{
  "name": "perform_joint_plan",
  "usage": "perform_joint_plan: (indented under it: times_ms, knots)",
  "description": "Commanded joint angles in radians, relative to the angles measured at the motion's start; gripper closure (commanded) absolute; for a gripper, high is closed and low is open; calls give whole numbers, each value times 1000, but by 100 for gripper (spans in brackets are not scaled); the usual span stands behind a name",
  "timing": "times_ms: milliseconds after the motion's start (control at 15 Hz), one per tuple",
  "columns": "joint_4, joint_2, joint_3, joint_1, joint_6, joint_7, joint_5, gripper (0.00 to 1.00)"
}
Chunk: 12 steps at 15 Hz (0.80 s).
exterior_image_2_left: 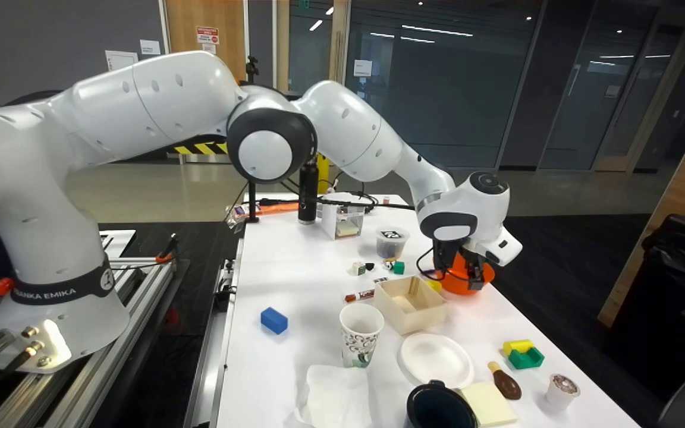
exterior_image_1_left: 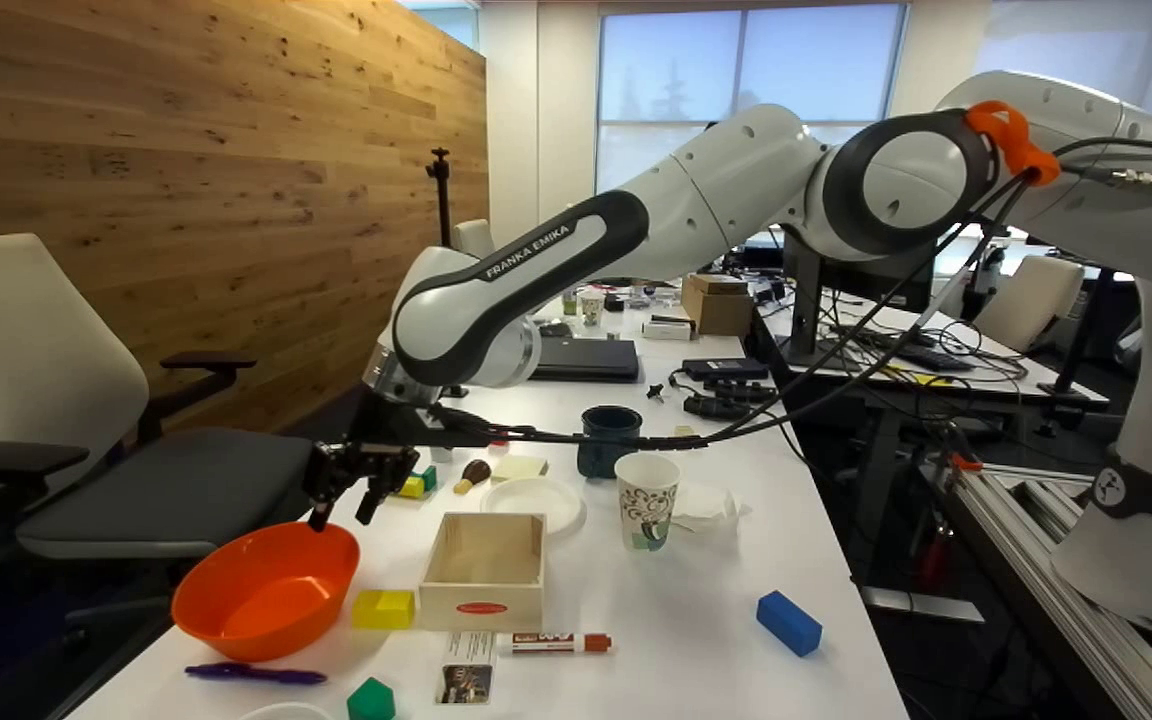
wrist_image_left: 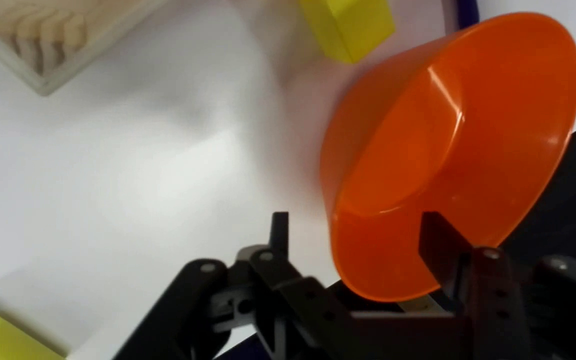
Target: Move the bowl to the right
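The large orange bowl [exterior_image_1_left: 266, 592] sits upright near the edge of the white table, and it also shows in an exterior view [exterior_image_2_left: 460, 286], partly hidden by the gripper. In the wrist view the bowl [wrist_image_left: 448, 155] fills the right half. My gripper [exterior_image_1_left: 344, 512] is at the bowl's rim; it also shows in an exterior view [exterior_image_2_left: 462, 274]. In the wrist view the gripper [wrist_image_left: 355, 220] is open, with one finger outside the rim over the table and one over the bowl's inside. The rim lies between the fingers, and nothing is clamped.
A yellow block [exterior_image_1_left: 383, 609] and a wooden box [exterior_image_1_left: 484, 570] stand beside the bowl. A purple pen [exterior_image_1_left: 254, 674] lies in front of it. A white plate [exterior_image_2_left: 436, 359], a paper cup [exterior_image_2_left: 360, 336], a dark teal cup [exterior_image_2_left: 440, 410] and a blue block [exterior_image_2_left: 274, 320] are farther off.
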Motion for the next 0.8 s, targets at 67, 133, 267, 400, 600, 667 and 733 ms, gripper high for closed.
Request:
perform_joint_plan:
  times_ms: [67, 133, 267, 400, 600, 667, 733]
  knots:
    - [-70, -104, -81, 64, -5, 4, -80, 0]
    - [-96, -138, -104, 81, -3, 4, -105, 0]
    - [-149, -209, -155, 122, -3, 4, -168, 0]
    - [-212, -288, -195, 159, -6, 6, -227, 0]
    - [-334, -422, -233, 209, -22, 0, -307, 0]
    - [-373, -472, -240, 223, -49, -2, -333, 0]
    - [-410, -515, -249, 236, -71, -1, -361, 0]
